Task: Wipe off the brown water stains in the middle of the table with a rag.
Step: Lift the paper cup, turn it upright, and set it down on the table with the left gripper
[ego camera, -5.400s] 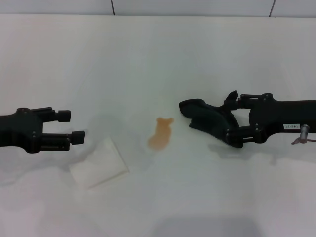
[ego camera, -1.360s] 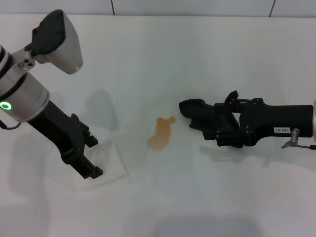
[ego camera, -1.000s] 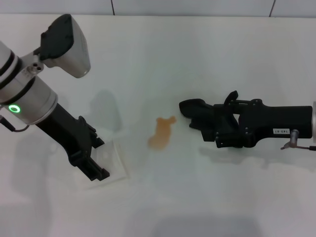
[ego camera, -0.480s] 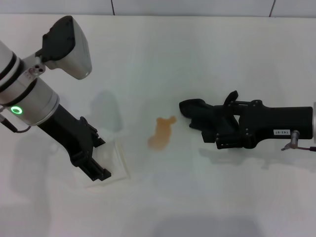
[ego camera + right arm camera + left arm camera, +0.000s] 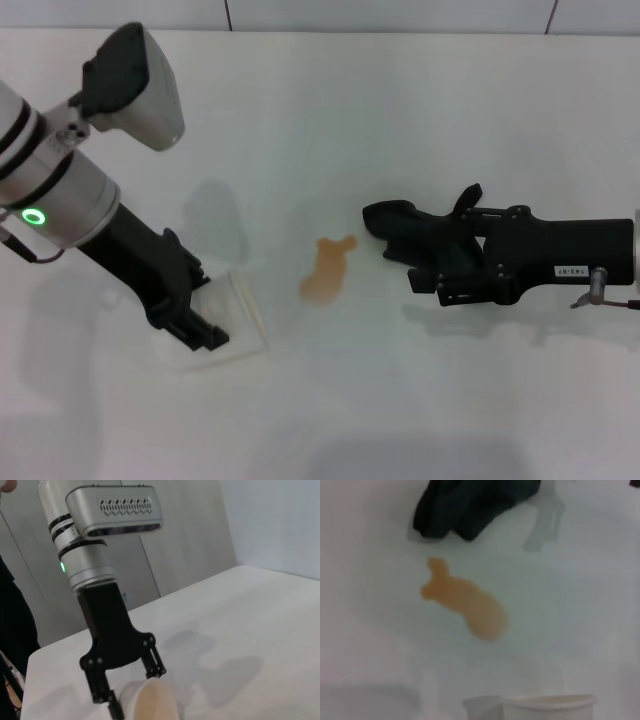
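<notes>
Head view
white table point(image 5: 420, 120): plain top, everything sits on it.
stain point(image 5: 326, 270): orange-brown blotch mid-table, still wet-looking, untouched by the cloth.
rag point(image 5: 410, 235): dark cloth at 3 o'clock of the stain, near but not touching it; lying loose on the table, not held yet.
right gripper point(image 5: 440, 258): lying flat along the table, fingers open at the rag, cloth sticking out toward the stain.
left gripper point(image 5: 195, 325): at 9 o'clock of the stain, angled down onto the cup, fingers straddling it; whether it really grips, cannot tell.
cup point(image 5: 228, 318): white paper cup on its side at 9 o'clock of the stain; probably being cleared out of the wiping path.

Left wrist view
stain point(image 5: 465, 602): lobed blotch centre of frame, rag point(image 5: 470, 505) beyond it with a gap between.
cup point(image 5: 545, 706): only the rim shows at the frame edge; own fingers not in sight.

Right wrist view
left gripper point(image 5: 132, 687): fingers spread either side of the cup point(image 5: 150, 700).
cup contents: inside tinted tan, no liquid visible; looks emptied.
rag: not in sight here.
</notes>
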Controlling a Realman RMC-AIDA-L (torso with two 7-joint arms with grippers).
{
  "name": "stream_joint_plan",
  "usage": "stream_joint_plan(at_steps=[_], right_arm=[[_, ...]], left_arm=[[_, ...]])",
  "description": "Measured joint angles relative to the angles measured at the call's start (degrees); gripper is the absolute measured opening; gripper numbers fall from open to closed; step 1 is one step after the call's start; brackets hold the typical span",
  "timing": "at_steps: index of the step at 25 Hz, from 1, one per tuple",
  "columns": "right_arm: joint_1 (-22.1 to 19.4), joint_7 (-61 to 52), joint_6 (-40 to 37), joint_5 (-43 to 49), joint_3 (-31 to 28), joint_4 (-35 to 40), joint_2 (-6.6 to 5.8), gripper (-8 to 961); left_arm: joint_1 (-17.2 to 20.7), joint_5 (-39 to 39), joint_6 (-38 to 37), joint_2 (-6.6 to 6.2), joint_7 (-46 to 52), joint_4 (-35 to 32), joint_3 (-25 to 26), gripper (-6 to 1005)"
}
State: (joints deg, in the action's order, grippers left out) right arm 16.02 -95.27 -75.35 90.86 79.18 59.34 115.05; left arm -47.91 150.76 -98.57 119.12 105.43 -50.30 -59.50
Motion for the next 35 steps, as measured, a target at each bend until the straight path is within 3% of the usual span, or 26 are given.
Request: stream_joint_plan(at_steps=[1,5,15,17,21,28,35], right_arm=[[0.0,0.0,0.0,0.0,0.0,0.0,0.0,839],[-0.1,0.0,-0.1,-0.1,0.0,0.1,0.0,838],[0.2,-0.1,0.0,-0.1,-0.3,0.5,0.0,838],[0.3,-0.2,0.1,0.0,-0.3,0.6,0.0,838],[0.6,-0.4,0.2,0.1,-0.5,0.6,0.0,839],[1.6,-0.5,0.4,0.1,-0.9,0.7,-0.02,839],[2.9,-0.3,0.9,0.9,-1.0,0.4,-0.03,839]], left_arm=[[0.1,-0.1,0.0,-0.03,0.1,-0.5,0.2,691],[1.2,-0.3,-0.2,-0.01,0.3,-3.5,2.0,658],[9.2,-6.9,3.4,-0.18,-0.3,-12.5,6.0,585],[12.4,-12.3,7.5,-0.21,-1.1,-14.9,7.8,577],[14.8,-18.2,12.5,-0.21,-3.2,-15.2,9.1,560],[18.5,-30.7,20.4,-0.08,-11.4,-11.9,9.3,511],[19.4,-44.4,26.5,-0.19,-28.3,0.4,10.5,488]])
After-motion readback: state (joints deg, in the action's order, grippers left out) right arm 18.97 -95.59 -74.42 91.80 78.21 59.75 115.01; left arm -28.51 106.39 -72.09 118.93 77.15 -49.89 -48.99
